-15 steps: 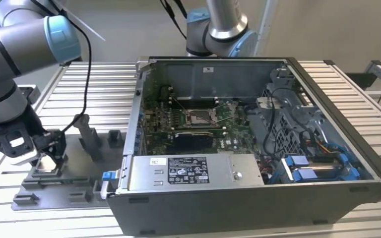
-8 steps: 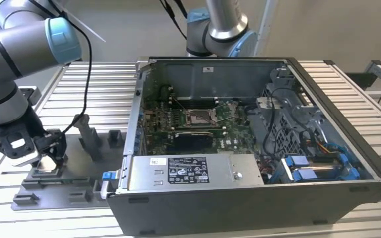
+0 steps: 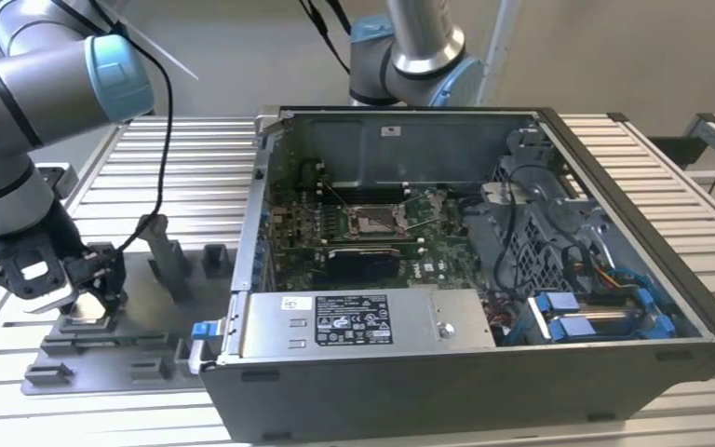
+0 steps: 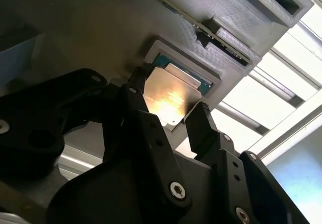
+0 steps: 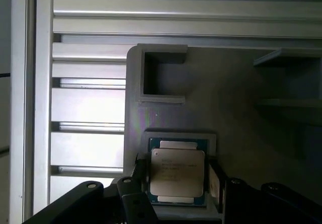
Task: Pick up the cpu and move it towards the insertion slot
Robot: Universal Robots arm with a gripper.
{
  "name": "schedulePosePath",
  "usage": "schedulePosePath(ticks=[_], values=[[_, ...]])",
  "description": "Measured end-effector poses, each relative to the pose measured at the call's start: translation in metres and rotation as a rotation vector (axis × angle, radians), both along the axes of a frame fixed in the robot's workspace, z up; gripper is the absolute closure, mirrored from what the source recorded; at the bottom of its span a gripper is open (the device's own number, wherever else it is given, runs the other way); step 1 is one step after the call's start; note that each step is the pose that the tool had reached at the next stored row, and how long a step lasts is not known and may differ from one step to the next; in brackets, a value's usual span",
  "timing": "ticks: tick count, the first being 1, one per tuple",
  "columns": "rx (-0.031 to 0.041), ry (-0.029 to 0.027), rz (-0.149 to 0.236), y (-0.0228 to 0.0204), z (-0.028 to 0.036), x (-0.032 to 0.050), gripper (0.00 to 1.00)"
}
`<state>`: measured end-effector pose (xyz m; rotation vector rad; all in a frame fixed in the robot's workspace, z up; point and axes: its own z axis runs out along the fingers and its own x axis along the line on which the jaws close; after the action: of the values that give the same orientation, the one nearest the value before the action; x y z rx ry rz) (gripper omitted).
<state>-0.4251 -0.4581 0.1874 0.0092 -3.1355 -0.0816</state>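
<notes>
Pincer (image 3: 88,300), at the exterior view's lower left, is wide open around the cpu (image 5: 177,171), its fingertips (image 5: 142,171) astride two opposite edges. The cpu lies flat in a pocket of the grey fixture (image 5: 226,108) on the slatted bench (image 3: 183,158). Farther off, mid-frame, the insertion slot (image 3: 376,221) sits inside the open computer case (image 3: 457,391).

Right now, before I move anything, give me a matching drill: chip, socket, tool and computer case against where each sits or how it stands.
1. chip
2. socket
3. tool
4. computer case

A. open-sided, standing on the slatted table
B. on the green board inside the case
C. seated in a recess of the grey fixture
D. low over the fixture, at the exterior view's left

Pairs: 1-C, 2-B, 3-D, 4-A.
</notes>
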Motion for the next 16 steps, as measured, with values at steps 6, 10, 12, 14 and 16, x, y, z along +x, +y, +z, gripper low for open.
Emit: schedulePosePath(ticks=[6,10,12,14,16], values=[[0.0,0.0,0.0,0.0,-0.0002,0.0,0.0],[-0.0001,0.0001,0.0,0.0,-0.0002,0.0,1.0],[0.0,0.0,0.0,0.0,-0.0003,0.0,1.0],[0.0,0.0,0.0,0.0,-0.0004,0.0,1.0],[-0.0001,0.0,0.0,0.0,-0.0004,0.0,1.0]])
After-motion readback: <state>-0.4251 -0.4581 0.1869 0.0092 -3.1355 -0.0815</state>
